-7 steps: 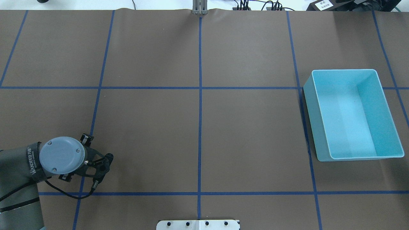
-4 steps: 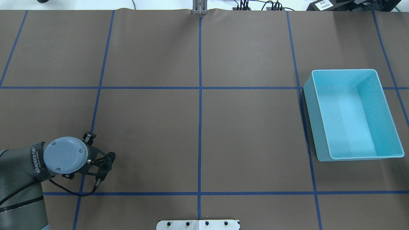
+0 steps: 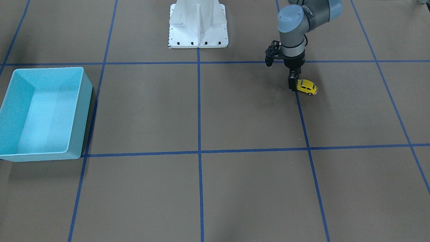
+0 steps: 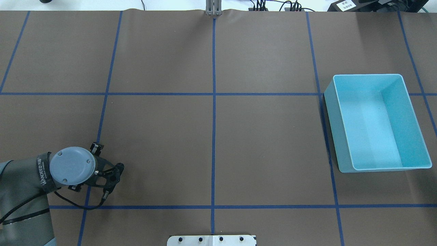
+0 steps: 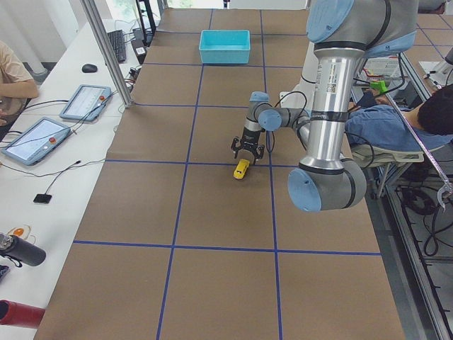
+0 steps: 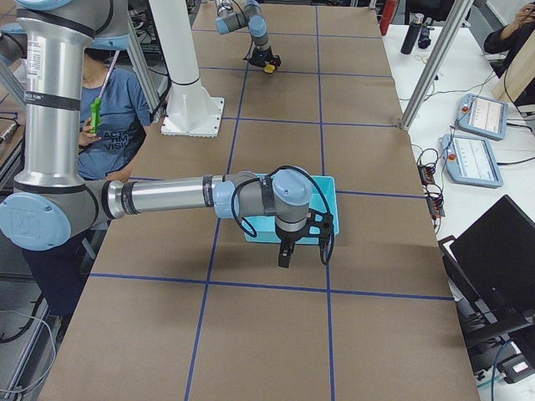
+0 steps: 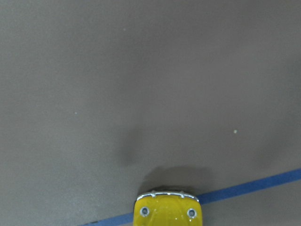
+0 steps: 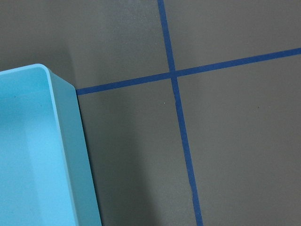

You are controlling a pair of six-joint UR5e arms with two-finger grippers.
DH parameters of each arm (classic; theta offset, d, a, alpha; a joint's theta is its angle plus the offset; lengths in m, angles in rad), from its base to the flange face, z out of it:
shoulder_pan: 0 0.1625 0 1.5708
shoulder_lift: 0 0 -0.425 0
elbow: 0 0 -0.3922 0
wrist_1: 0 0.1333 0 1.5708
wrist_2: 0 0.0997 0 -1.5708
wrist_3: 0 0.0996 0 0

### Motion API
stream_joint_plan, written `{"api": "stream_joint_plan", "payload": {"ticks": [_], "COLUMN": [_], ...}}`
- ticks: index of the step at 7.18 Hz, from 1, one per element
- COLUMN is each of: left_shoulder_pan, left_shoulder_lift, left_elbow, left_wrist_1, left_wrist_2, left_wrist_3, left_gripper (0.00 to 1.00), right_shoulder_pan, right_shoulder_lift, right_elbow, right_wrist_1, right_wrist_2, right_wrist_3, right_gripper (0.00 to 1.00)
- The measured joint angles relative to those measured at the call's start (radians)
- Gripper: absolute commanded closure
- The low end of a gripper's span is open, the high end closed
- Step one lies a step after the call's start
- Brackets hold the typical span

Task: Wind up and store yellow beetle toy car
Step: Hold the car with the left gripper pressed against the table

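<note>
Yellow beetle toy car rests on the table's left part, well apart from the light blue bin, just beside the fingers of the wide-open left gripper, which has barely moved and holds nothing.

A brown cover with a grid of blue tape lies over the table. A light blue bin stands open on it, across a tape line. On the white bench lie two tablets, a mouse and a dark bottle. A person in blue sits beside the table
</note>
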Motion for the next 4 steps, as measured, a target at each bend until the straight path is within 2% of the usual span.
{"api": "stream_joint_plan", "payload": {"ticks": [3,4], "left_shoulder_pan": [0.0,0.0], "left_shoulder_lift": [0.007,0.007], "left_elbow": [0.005,0.007], "left_wrist_1": [-0.018,-0.02], "left_wrist_2": [-0.002,-0.002], "left_wrist_3": [0.0,0.0], "left_gripper": [0.16,0.22], "right_shoulder_pan": [-0.002,-0.002], "right_shoulder_lift": [0.0,0.0], "right_elbow": [-0.001,-0.001], "right_wrist_1": [0.001,0.001], "right_wrist_2": [0.0,0.0], "right_wrist_3": [0.0,0.0], "right_gripper": [0.0,0.0]}}
